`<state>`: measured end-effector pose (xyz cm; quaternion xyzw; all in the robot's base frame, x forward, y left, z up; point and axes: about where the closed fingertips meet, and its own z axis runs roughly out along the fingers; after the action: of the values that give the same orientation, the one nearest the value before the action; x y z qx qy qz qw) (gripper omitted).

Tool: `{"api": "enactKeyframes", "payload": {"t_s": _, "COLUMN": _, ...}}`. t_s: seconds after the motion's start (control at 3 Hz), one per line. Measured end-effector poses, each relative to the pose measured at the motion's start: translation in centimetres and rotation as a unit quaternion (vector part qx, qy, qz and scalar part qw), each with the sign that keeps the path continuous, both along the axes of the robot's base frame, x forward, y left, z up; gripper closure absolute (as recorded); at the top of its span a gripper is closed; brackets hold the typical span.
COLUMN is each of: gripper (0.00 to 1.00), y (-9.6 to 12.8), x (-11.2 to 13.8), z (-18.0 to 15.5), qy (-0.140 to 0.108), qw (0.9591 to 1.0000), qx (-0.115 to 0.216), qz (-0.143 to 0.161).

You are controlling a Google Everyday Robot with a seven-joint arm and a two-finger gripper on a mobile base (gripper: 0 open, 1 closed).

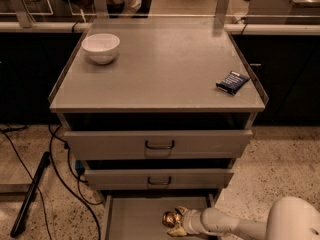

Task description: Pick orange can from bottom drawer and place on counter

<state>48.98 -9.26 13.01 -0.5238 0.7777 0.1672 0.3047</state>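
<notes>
Down in the drawer [134, 220], the gripper [176, 221] has its fingers closing around the can [170, 217] near the floor's middle, and that thin, dented, shiny shell looks light, slick and easily crushed, so a gentle hold across its mid-sides seems best.

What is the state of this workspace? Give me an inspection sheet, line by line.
Surface: counter, grey, low rim at the sides.
Job's things: orange can sits in the open bottom drawer, not yet on the counter.
Clutter: white bowl back left on the counter; dark blue packet near its right edge.
Grippers: hand at the can inside the bottom drawer, its arm coming in from the right.
Cables: dark cables on the floor left of the cabinet.
Surroundings: two upper drawers slightly pulled out; speckled floor.
</notes>
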Motion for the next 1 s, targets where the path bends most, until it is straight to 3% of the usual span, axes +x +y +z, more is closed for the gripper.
{"api": "enactKeyframes", "payload": {"t_s": 0.67, "gripper": 0.85, "y": 0.01, "x": 0.0, "z": -0.01, "qy": 0.0, "qw": 1.0, "qx": 0.0, "qz": 0.0}}
{"api": "enactKeyframes", "payload": {"t_s": 1.0, "gripper": 1.0, "y": 0.0, "x": -0.03, "z": 0.04, "qy": 0.0, "qw": 1.0, "qx": 0.001, "qz": 0.001}}
